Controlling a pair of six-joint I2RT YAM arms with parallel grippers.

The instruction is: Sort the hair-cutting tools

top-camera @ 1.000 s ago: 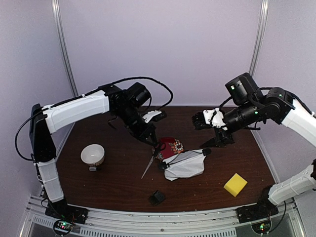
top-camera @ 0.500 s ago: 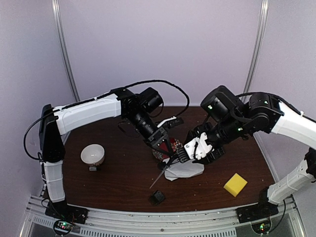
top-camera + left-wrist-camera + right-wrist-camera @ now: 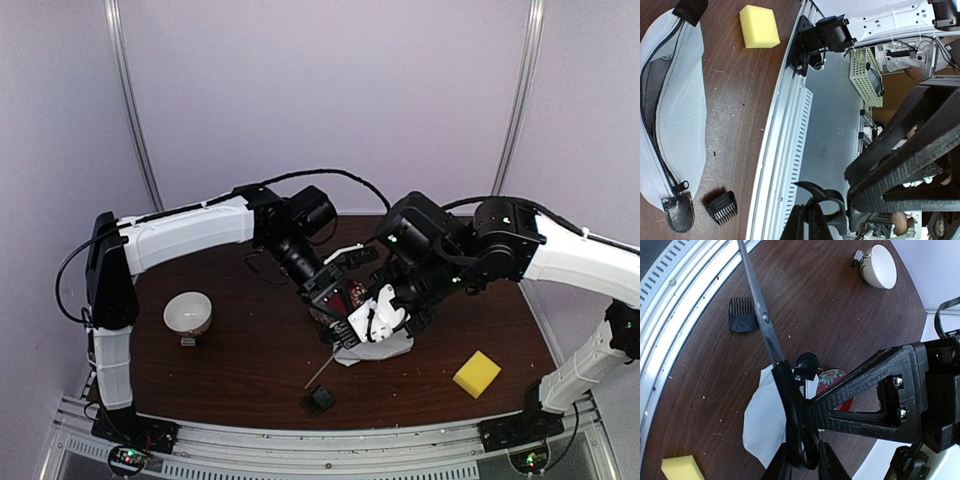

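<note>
A pair of black-handled scissors [image 3: 322, 372] hangs in the air over the middle of the table, its thin blade [image 3: 762, 315] pointing down toward the front rail. My left gripper [image 3: 330, 295] is shut on the handle from behind. My right gripper [image 3: 805, 465] is closing on the same handle loop [image 3: 832, 202] from the other side, so both grippers meet at the handle. On the table below the blade tip lies the small black clipper attachment block [image 3: 318, 400], also seen in both wrist views [image 3: 721, 206] [image 3: 741, 315].
A white zip pouch [image 3: 385, 348] lies under the grippers, with the red patterned plate [image 3: 352, 293] just behind it. The white bowl [image 3: 187, 313] stands at the left and a yellow sponge [image 3: 477, 373] at the front right. The metal front rail [image 3: 785, 125] is close by.
My left arm carried the scissors rightward and forward over the pouch. My right arm swung in from the right, and its jaws are closing on the scissors handle.
</note>
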